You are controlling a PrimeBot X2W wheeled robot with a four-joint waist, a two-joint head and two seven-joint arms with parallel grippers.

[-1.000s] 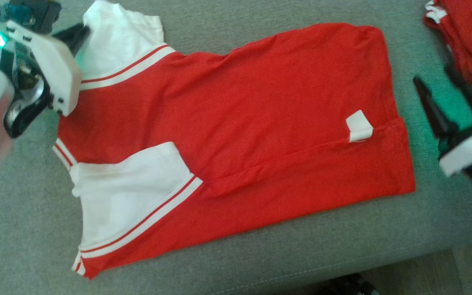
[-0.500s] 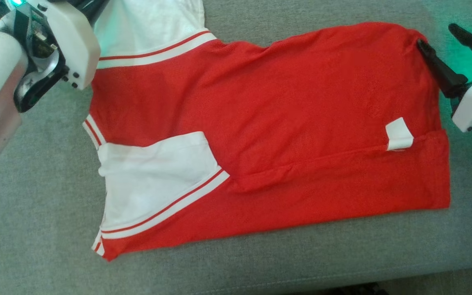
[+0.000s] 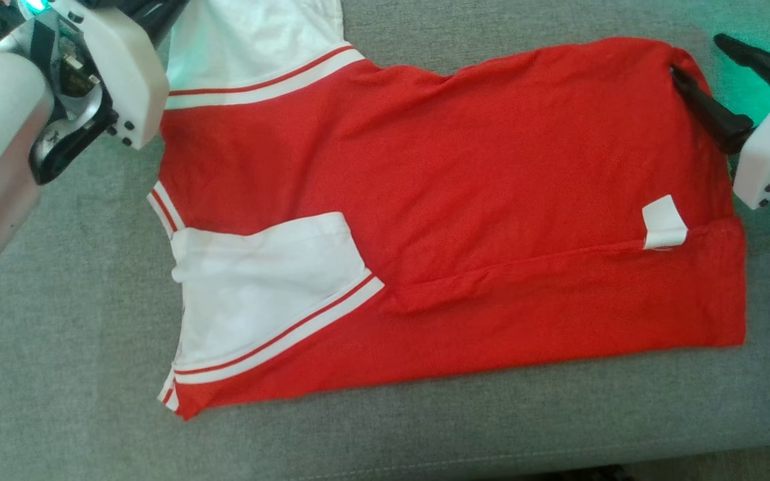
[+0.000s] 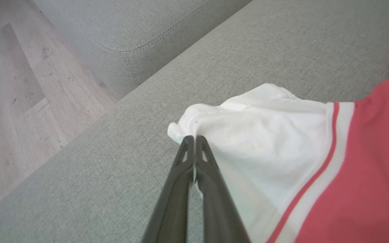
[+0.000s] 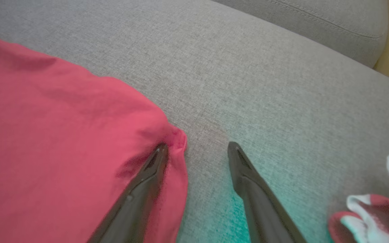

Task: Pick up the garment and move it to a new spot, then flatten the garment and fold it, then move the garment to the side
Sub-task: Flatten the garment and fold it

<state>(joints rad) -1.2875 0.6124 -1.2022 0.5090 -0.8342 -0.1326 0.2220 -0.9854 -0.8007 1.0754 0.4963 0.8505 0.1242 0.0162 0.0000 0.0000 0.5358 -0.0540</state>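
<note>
One finger newly on garment, right tool spread

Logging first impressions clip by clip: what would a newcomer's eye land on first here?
A red fabric shirt with white striped-trim sleeves lies spread across the grey woven sofa cushion. The left gripper is shut on its far white sleeve; the right gripper stands open, one finger on the shirt's corner.
</note>
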